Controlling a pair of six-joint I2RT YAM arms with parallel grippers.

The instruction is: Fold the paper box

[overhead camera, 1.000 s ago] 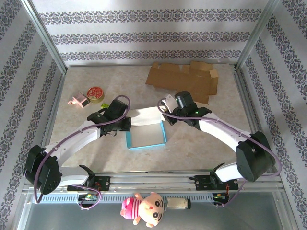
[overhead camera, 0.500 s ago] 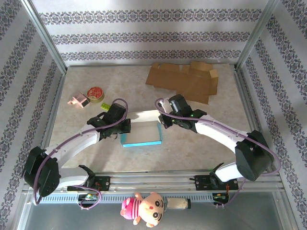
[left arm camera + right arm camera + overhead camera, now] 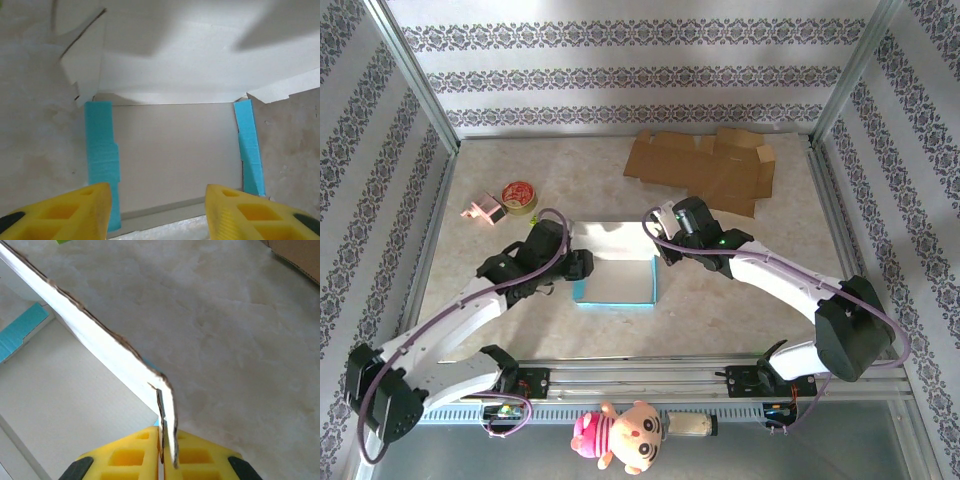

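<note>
We had the box (image 3: 615, 275) at the middle of the surface (image 3: 720, 300), its blue-edged tray open upward. Our right jaws were clamped on the edge of its white flap (image 3: 612, 240) at the far right corner. Our left jaws stood apart at the box's left side, facing into it.

Turquoise paper box (image 3: 615, 272) with white interior, between the yellow-fingered left pincer (image 3: 157, 210) and right pincer (image 3: 162, 454); beige marbled table (image 3: 720, 305); brown flattened cardboard (image 3: 705, 170) beyond the right pincer; white walls (image 3: 620, 75) banded with dark floral stripes.
</note>
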